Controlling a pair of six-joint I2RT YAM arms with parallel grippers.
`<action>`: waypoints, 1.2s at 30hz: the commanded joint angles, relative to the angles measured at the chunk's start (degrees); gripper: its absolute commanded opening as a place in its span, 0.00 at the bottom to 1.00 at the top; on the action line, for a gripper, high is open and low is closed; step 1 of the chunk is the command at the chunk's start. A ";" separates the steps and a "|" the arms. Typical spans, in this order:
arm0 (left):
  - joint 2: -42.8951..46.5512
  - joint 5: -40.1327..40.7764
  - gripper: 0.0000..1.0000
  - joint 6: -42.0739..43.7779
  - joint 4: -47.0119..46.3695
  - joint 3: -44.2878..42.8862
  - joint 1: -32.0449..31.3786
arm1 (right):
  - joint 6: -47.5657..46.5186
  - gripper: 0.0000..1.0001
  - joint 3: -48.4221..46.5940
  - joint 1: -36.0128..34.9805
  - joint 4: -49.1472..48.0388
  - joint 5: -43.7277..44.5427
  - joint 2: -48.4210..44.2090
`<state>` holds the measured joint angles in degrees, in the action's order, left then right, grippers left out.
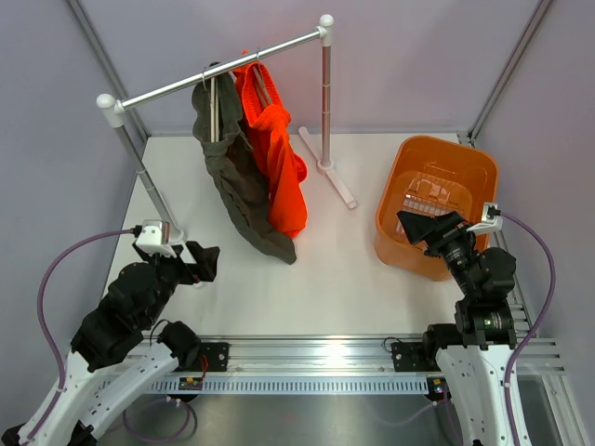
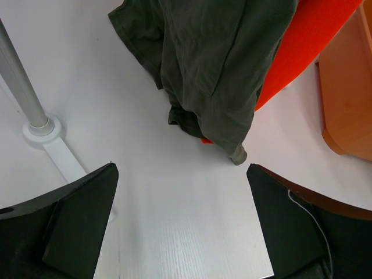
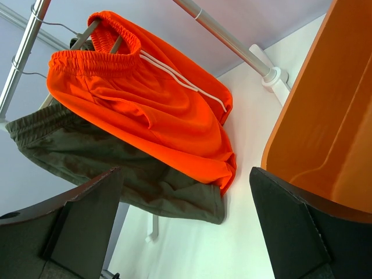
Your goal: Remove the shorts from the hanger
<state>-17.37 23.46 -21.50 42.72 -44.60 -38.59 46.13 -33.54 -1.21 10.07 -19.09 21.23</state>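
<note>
Orange shorts [image 1: 277, 153] hang on the rack rail [image 1: 223, 70] at the far middle of the table [image 1: 344, 279]. The waistband is threaded over the pale hanger [image 3: 86, 34] and the legs droop toward the table. Just left of them, touching, hangs an olive garment [image 1: 237, 190] on its own pale hanger.

The left gripper [image 1: 206, 263] sits near-left with its jaws spread wide and nothing in them. The right gripper [image 1: 414, 229] sits near-right over the orange basket [image 1: 469, 172], also spread wide and empty. Both are well apart from the shorts.

The shorts look light, soft and floppy. They will likely bunch and stretch rather than slide stiffly, and the elastic waistband may cling to the hanger arms. The best hold looks like a leg hem or the waistband edge on the right, free side, away from the olive cloth. The white drawstring [image 3: 174, 75] could snag. The hanger may swing, so steadying it would probably help.
</note>
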 commanded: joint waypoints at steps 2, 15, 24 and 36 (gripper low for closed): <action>-0.48 -0.08 0.99 -0.57 -3.17 -0.14 -0.17 | 0.72 0.99 -2.14 0.33 -1.89 0.37 -0.75; -0.47 -5.96 0.99 -0.12 -5.97 -4.42 -0.26 | -0.33 0.99 -3.20 0.33 0.57 0.72 -0.32; -17.86 -5.71 0.99 2.95 -7.65 -26.04 -0.17 | -0.78 0.99 -4.25 0.33 3.64 0.90 -1.64; -53.10 14.24 0.99 14.99 -3.17 -64.27 0.35 | -1.22 1.00 -4.34 0.42 4.44 -0.07 0.21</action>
<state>-65.36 30.52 -11.14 38.39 -102.04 -38.57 45.71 -36.01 -1.17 14.96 -18.68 20.84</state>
